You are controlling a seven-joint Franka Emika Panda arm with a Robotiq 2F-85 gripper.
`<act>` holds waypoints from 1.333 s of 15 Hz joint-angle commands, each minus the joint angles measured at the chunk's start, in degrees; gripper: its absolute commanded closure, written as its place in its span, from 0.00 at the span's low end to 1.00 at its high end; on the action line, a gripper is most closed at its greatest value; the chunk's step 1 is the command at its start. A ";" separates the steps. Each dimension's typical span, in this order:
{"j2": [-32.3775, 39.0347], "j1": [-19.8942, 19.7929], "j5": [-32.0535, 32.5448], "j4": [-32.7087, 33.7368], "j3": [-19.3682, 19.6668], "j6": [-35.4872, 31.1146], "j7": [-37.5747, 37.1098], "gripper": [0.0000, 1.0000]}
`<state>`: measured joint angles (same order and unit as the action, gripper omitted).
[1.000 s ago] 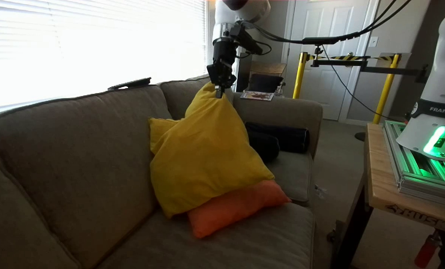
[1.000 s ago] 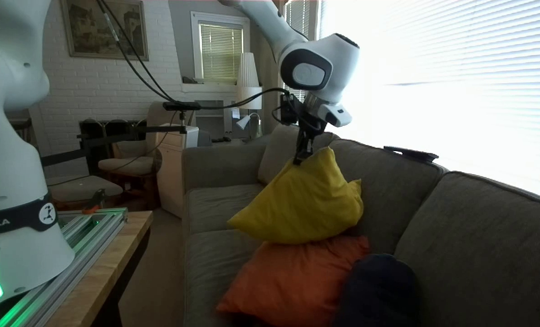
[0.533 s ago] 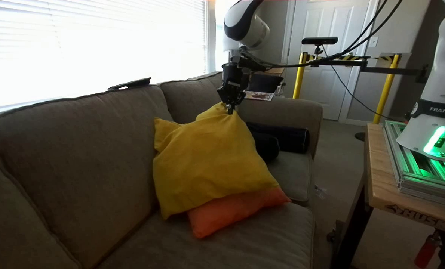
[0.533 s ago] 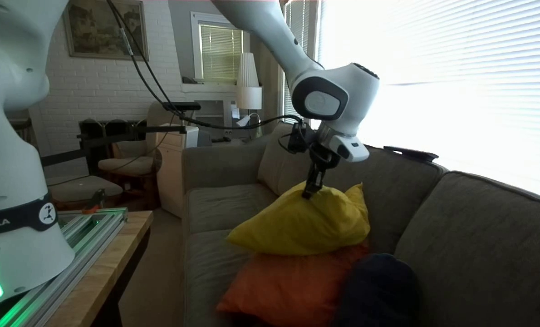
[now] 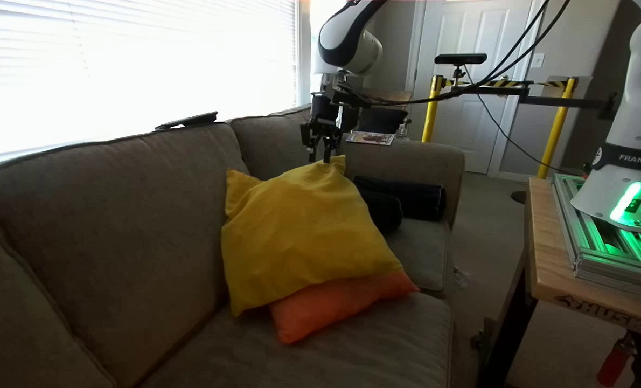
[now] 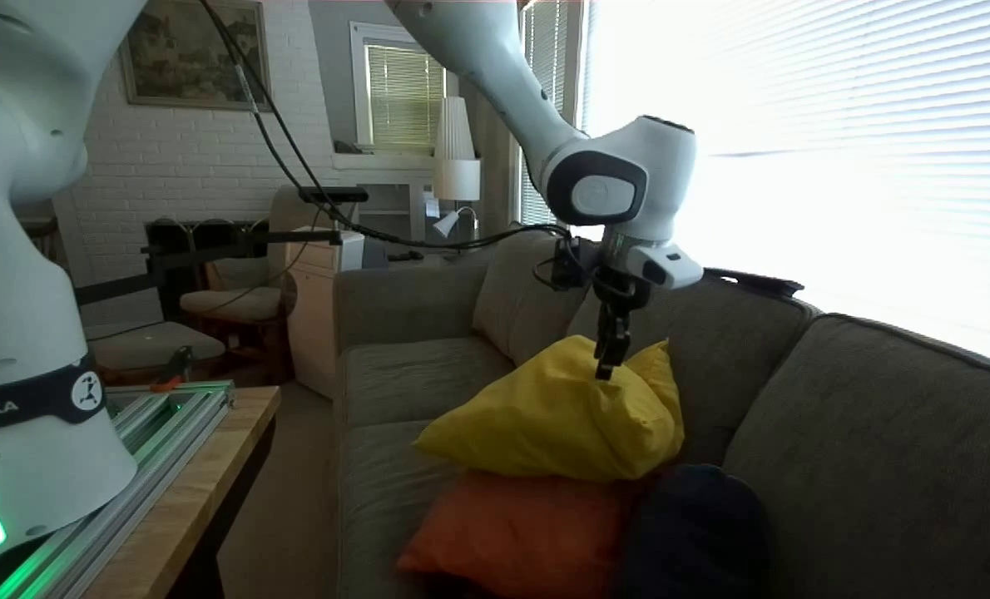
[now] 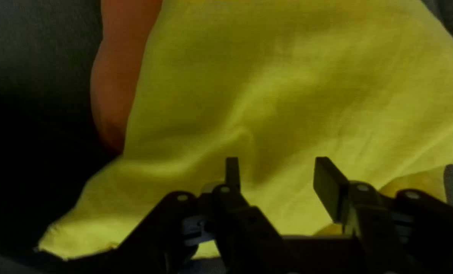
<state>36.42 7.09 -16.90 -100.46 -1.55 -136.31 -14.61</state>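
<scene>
exterior views alike show the grey-brown sofa (image 5: pixel 110 215) stretched out beneath the gripper (image 5: pixel 319 157). next in size, directly below the gripper, is the yellow pillow (image 5: pixel 304 231), one corner of it peaking up toward the jaws. it lies over the orange pillow (image 5: pixel 342 304), which sits lower still beneath the gripper. dark cushions (image 5: pixel 418 199) lie beside the pair, below the gripper and off toward one end of the sofa. smallest is a thin magazine (image 5: pixel 370 138), beyond the gripper near that same end.

what has just changed is the hold: a second ago the jaws were pinched on the yellow pillow, pulling its corner high; now they stand apart with nothing between them (the wrist view shows only yellow pillow past the gap). the pillow has slumped lower, its weight seemingly on the orange pillow. as i judge it, the carrying has ended in a release, so this stretch of the work looks nearly done; whether the jaws brush the fabric i cannot tell.
</scene>
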 commanded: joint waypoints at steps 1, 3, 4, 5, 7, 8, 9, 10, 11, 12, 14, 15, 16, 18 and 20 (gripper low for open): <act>-4.42 3.58 8.85 -3.49 2.78 -5.61 -1.80 0.14; -3.23 4.79 13.59 -2.45 4.71 -10.44 -2.68 0.00; -1.76 5.13 15.56 -1.60 5.83 -13.58 -3.26 0.00; -0.45 5.69 17.57 -1.09 7.27 -16.93 -4.27 0.00; 2.31 6.94 20.99 -0.72 10.74 -24.42 -6.33 0.00; 3.80 8.03 22.48 -0.46 13.18 -27.95 -7.92 0.00; 5.66 9.59 23.61 0.08 16.23 -31.14 -9.86 0.00; 7.82 11.03 23.50 0.89 19.02 -33.32 -11.83 0.00; 9.59 12.48 22.57 1.39 21.45 -34.36 -13.53 0.00; 11.65 13.61 21.12 2.27 23.30 -34.33 -14.79 0.00; 14.38 14.78 19.24 3.66 24.88 -31.45 -16.50 0.00; 15.75 15.41 18.88 4.51 25.53 -29.95 -17.47 0.00; 16.46 15.35 18.47 5.20 25.12 -27.79 -18.09 0.00; 17.80 14.52 18.38 6.96 23.62 -23.77 -19.16 0.00; 19.27 13.71 19.08 9.03 22.50 -20.99 -20.28 0.00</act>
<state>52.55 21.50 3.43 -96.39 21.92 -161.75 -33.17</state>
